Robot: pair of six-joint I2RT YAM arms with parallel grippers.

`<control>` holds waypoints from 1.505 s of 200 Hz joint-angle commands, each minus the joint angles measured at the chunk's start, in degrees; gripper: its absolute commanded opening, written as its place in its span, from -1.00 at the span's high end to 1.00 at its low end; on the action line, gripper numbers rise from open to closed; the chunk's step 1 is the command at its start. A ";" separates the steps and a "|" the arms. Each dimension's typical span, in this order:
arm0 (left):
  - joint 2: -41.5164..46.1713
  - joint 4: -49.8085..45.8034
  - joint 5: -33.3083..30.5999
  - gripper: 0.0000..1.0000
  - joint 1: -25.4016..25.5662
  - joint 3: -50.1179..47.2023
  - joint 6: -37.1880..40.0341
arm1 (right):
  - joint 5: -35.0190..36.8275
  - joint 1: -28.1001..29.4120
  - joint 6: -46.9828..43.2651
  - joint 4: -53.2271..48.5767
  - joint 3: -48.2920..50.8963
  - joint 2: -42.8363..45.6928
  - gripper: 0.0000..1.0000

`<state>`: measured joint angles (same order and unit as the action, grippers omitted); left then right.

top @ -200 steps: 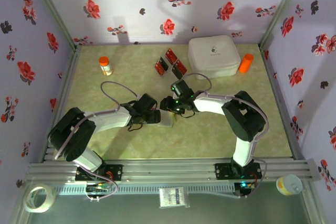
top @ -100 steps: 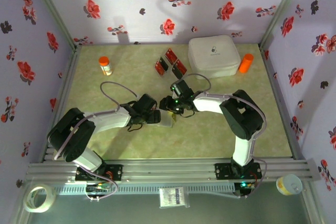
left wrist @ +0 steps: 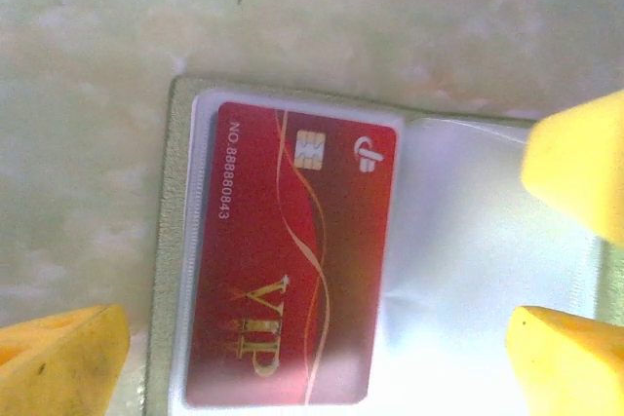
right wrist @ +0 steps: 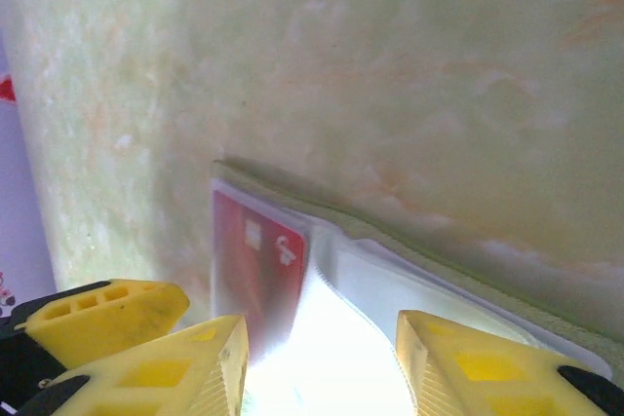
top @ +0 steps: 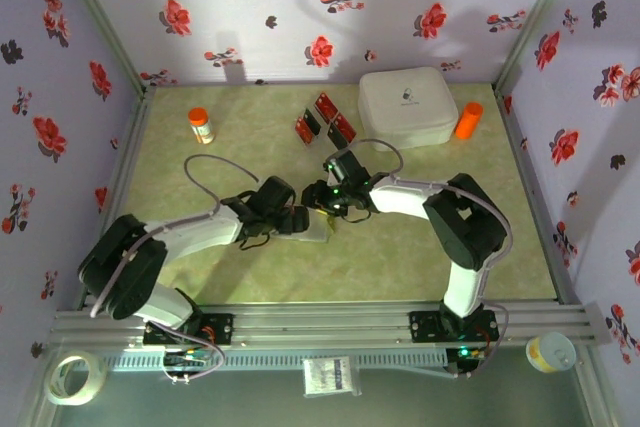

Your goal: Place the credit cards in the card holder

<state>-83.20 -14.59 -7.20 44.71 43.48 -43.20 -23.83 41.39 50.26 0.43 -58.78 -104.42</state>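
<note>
1. Left end effector point(top: 299, 219): its yellow fingers point(left wrist: 58, 358) are spread wide and hold nothing. It hangs low over the card holder near the middle of the desk.
2. Right end effector point(top: 324, 198): it meets the left one from the opposite side. Its grid-patterned yellow fingers point(right wrist: 210, 367) stand partly apart over the holder's clear sleeve point(right wrist: 351, 358). Whether they pinch the sleeve cannot be told.
3. Card holder point(left wrist: 168, 241): it lies open and flat on the desk, directly beneath both end effectors. It has an olive-green outer edge, and inside are glossy, see-through plastic pockets, soft and slightly wrinkled.
4. One red VIP card point(left wrist: 292, 260), with gold lettering and a small chip, sits inside one pocket. Its long axis runs crosswise to the length of the open holder. The pocket beside it looks empty.
5. Three more credit cards point(top: 342, 130) lie loose on the desk beyond both end effectors, toward the far wall and near a white rounded box point(top: 405, 107). They are thin, stiff and red with dark and white markings, each turned at its own angle.
6. Judgement: the right end effector looks slightly nearer to these cards. A card lying flat offers little edge to grip.
7. Desk point(top: 400, 247): a smooth, pale green marbled surface. An orange-capped bottle point(top: 201, 125) stands far left, and an orange cylinder point(top: 467, 119) stands just right of the box.
</note>
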 commanded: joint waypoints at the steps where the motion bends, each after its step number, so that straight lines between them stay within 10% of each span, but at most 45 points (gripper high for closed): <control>1: 4.58 -2.27 0.61 -1.00 -1.56 1.78 0.34 | -0.44 1.39 1.31 -0.83 -1.99 1.61 0.09; 130: 19.53 -5.70 6.46 -0.99 -14.68 -5.65 3.19 | 2.39 5.82 5.98 0.37 -12.03 -8.50 0.03; 301: 14.74 -2.39 10.26 -0.99 -15.27 -9.46 4.83 | 1.46 6.32 8.01 3.67 -9.17 -11.22 0.02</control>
<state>-67.18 -18.52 2.22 29.71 35.75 -39.68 -22.13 47.42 58.76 5.76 -67.18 -114.41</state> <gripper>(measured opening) 0.997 0.489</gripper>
